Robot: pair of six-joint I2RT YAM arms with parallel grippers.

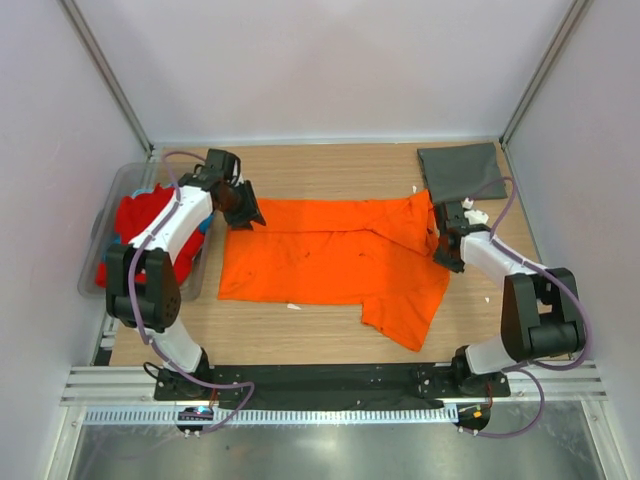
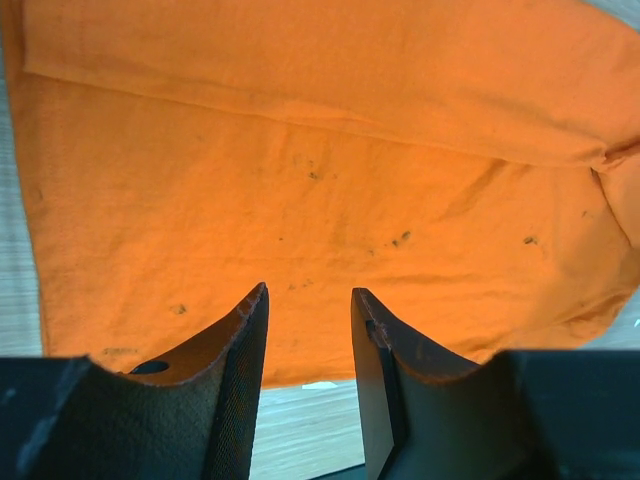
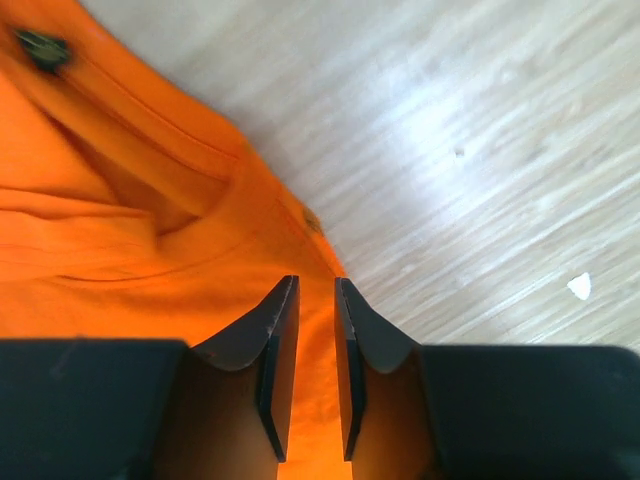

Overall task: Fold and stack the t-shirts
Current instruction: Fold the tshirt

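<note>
Hovers left gripper (image 2: pixel 310 290) part open and empty over the far left corner of the orange shirt (image 1: pixel 330 265), spread flat mid-desk (image 1: pixel 300 170). Holds right gripper (image 3: pixel 317 282) narrowed to a slit at that shirt's right edge; cannot tell if pinching cloth. Shows grey shirt (image 1: pixel 462 172) folded at far right corner, red shirt (image 1: pixel 140 215) in tub (image 1: pixel 125 175) on left.

I see a light wooden table (image 1: pixel 330 170), closed in by plain white walls (image 1: pixel 330 70), with grey metal posts (image 1: pixel 105 70) at the back corners. The light is soft and even.
</note>
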